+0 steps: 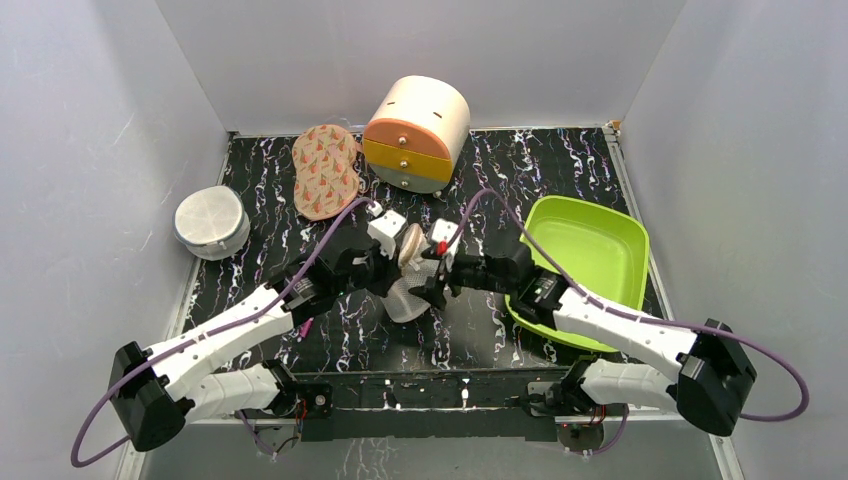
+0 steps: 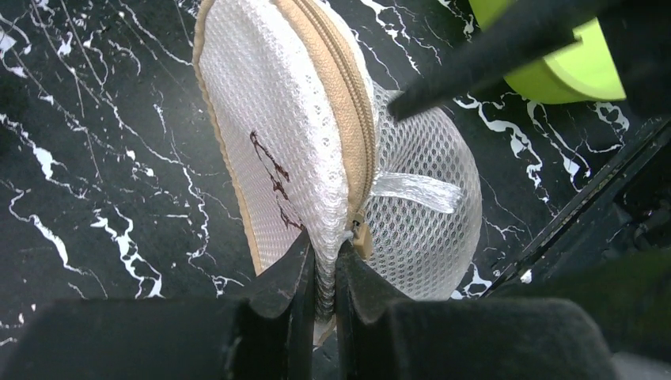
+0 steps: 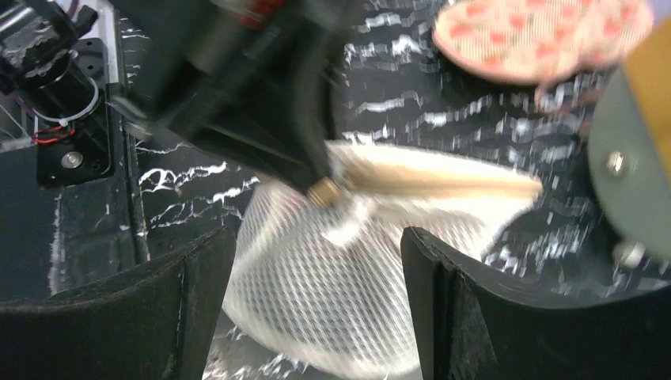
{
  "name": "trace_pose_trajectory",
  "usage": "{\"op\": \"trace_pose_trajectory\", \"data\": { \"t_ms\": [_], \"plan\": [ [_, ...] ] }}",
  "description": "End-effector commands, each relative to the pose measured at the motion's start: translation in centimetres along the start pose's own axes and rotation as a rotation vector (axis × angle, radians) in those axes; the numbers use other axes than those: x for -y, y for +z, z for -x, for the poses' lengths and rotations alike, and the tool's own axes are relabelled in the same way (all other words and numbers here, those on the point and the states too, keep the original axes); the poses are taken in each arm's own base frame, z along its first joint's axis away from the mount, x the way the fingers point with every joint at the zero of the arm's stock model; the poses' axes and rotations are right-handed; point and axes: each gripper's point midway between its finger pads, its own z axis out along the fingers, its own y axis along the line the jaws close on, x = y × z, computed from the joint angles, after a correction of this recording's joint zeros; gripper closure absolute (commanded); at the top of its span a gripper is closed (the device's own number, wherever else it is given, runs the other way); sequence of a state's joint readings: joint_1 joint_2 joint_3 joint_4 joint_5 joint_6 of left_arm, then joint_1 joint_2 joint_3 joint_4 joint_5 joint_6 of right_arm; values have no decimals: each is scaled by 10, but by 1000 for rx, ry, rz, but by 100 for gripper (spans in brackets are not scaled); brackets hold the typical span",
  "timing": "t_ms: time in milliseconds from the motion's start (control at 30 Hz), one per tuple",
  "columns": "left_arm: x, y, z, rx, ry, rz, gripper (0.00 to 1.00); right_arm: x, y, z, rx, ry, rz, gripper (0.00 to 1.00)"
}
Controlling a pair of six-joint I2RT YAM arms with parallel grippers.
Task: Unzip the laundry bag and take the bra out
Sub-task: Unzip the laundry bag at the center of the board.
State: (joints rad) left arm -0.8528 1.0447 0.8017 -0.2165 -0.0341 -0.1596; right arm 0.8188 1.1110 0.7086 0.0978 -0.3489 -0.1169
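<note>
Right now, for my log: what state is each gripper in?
Left gripper: shut on the pale dome-shaped mesh laundry bag.
Right gripper: open, facing the bag.

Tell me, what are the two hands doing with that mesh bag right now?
Left hand pinching bag beside zip pull. Right hand open, facing bag. Zip looks shut.

Laundry bag (image 2: pixel 427 182) white mesh cloth, matt; tray (image 1: pixel 585 250) glossy smooth plastic.

Bright, even light, soft shadows; right wrist view motion-blurred, left wrist sharp.
</note>
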Motion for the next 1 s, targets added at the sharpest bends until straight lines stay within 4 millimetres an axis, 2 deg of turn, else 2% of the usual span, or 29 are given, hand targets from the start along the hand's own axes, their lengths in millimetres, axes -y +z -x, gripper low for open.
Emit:
{"op": "trace_pose_trajectory", "data": {
  "t_ms": [0, 100, 200, 300, 433, 600, 767, 867, 933, 967],
  "plan": [
    [-2, -8, 7, -54, -85, 50, 91, -15, 16, 54, 216, -349, 28, 26],
    [3, -3, 0, -72, -97, 24, 86, -15, 18, 52, 239, -359, 16, 27],
    [13, 0, -2, -43, -111, -36, 76, -13, 14, 41, 223, -350, -6, 29],
    [26, 3, -4, -28, -122, -116, 70, -5, 4, 28, 208, -307, -73, 30],
    [28, 8, -13, -56, -140, -126, 65, 13, -15, 9, 184, -163, -220, 29],
    [29, 10, -14, -67, -136, -133, 59, -2, -26, -12, 148, -54, -169, 28],
    [31, 10, -6, -74, -102, -147, 48, 1, -33, -29, 169, 54, -221, 26],
    [31, 9, -5, -85, -73, -153, 47, 4, -31, -34, 156, 94, -242, 27],
    [31, 10, -8, -100, -59, -153, 49, 8, -33, -51, 137, 125, -279, 26],
    [31, 12, -10, -109, -48, -158, 50, 9, -34, -52, 139, 129, -288, 26]
  ]
}}
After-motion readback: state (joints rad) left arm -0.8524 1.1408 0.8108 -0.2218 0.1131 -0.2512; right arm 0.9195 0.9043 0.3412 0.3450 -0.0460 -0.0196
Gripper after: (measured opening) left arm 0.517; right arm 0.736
